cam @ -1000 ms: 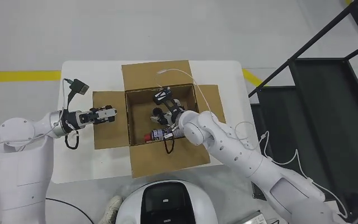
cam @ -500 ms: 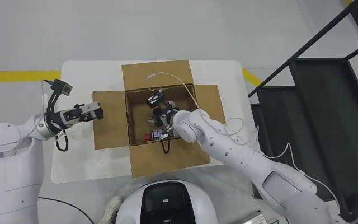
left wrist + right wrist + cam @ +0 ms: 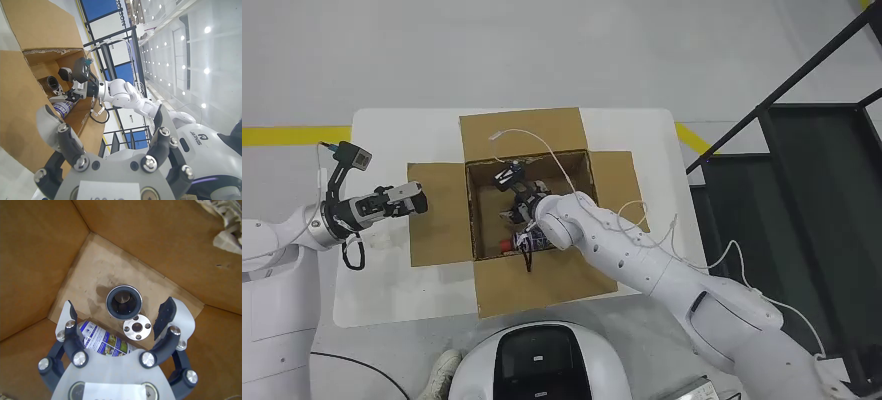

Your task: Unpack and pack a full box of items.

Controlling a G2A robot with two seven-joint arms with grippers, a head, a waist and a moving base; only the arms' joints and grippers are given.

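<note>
Overhead and both wrist views share the box (image 3: 522, 135).

- A white table (image 3: 642, 135) stands on a pale grey floor (image 3: 542, 45).
- A yellow line (image 3: 292, 135) runs across the floor, passing behind the table.
- A black metal frame (image 3: 787, 89) rises beside the table, over a dark platform.
- Round ceiling lights (image 3: 207, 29) shine overhead in rows.
- Blue wall panels (image 3: 102, 11) sit in black framing.

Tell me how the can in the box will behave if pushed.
The can lies on its side, so it would likely roll. Its glossy printed skin may slip when gripped. It looks rigid, probably sturdy.
</note>
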